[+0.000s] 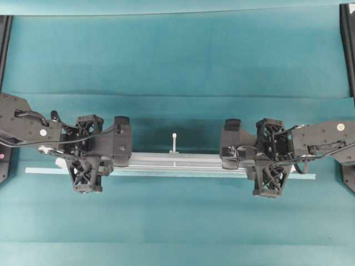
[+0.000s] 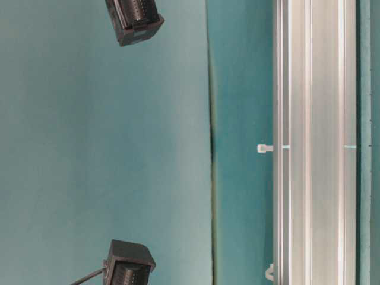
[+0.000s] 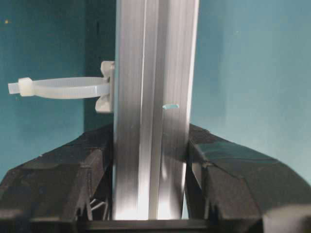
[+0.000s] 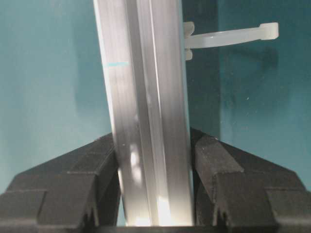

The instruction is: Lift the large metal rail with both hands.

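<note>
Teal table (image 1: 177, 50) | pale strip (image 1: 41, 170) beside rail (image 1: 177, 160) | both end effectors (image 1: 89, 158) (image 1: 269, 160) clamp rail

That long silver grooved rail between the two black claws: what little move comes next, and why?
Probably a slow, even raise by both arms. The left tool and right tool each clamp the long silver grooved aluminium rail from both sides, and it sits level, near the teal tabletop.
</note>
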{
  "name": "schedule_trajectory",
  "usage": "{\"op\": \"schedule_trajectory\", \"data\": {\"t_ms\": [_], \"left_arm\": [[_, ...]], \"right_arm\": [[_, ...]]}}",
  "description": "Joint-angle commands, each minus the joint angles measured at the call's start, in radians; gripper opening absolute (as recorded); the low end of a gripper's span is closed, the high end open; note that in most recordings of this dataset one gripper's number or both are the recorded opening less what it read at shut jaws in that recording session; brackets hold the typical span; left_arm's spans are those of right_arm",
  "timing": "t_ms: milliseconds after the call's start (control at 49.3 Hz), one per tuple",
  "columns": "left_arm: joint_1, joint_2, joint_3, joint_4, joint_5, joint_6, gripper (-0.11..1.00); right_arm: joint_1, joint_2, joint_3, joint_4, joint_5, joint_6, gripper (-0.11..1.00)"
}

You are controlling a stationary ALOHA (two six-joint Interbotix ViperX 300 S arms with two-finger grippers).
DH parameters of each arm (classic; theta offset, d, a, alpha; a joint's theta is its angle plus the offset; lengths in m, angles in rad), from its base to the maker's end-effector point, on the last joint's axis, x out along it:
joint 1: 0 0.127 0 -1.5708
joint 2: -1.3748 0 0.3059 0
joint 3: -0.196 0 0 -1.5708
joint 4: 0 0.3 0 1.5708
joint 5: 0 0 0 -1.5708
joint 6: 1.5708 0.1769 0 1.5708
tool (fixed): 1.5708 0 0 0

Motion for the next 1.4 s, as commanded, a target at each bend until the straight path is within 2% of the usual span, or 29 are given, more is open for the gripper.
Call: {"op": "schedule_trajectory", "data": {"t_ms": [0,1217,1379], "left_arm": [[0.003,-0.008,-0.003,-0.002,0.003,-0.003,0.36],[-0.009,0.006,0.021,-0.002,-0.032,0.0,0.36],[-0.009,0.006,0.021,-0.003,-0.044,0.0,0.36]], "right_arm": [[-0.008,0.002,-0.002,0.003,0.003,0.008,0.39],[-0.009,0.026,0.029,0.002,-0.048,0.011,0.39],[-0.009,0.026,0.046,0.003,-0.092,0.015,0.39]]}}
